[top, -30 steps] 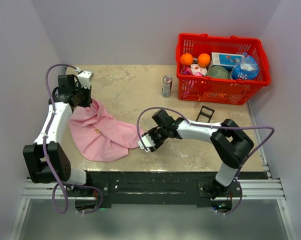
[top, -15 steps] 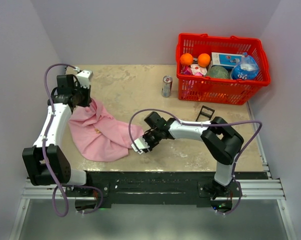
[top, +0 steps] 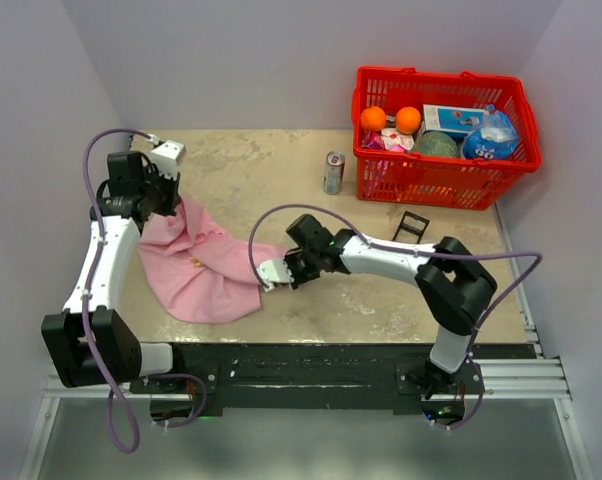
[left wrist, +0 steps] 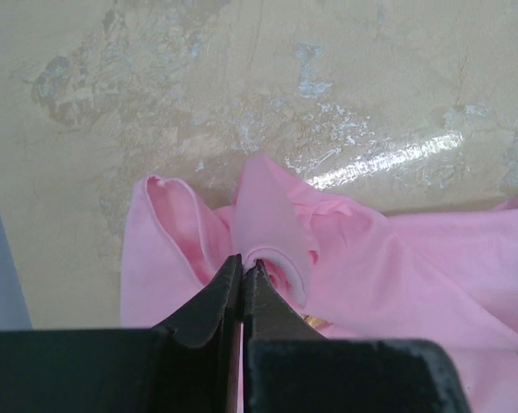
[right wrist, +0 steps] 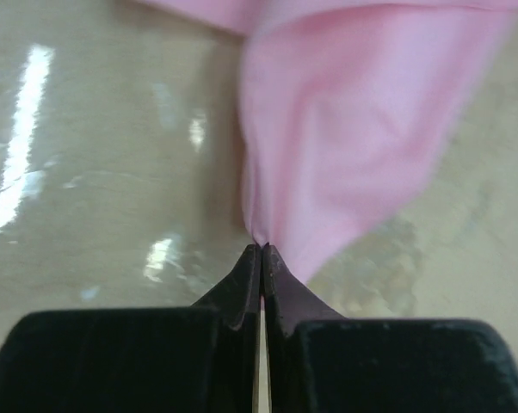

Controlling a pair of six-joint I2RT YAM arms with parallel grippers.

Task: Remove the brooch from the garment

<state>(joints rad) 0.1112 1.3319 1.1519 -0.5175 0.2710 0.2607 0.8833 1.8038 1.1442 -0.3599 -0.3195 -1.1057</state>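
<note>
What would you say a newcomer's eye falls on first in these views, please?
Most likely the pink garment on the left of the table, pinched at two ends. The left hand is shut on a bunched fold at its far corner, and the right hand is shut on its near-right tip. Next comes the red basket at the far right, while the tiny golden brooch mid-cloth is barely noticeable.
</note>
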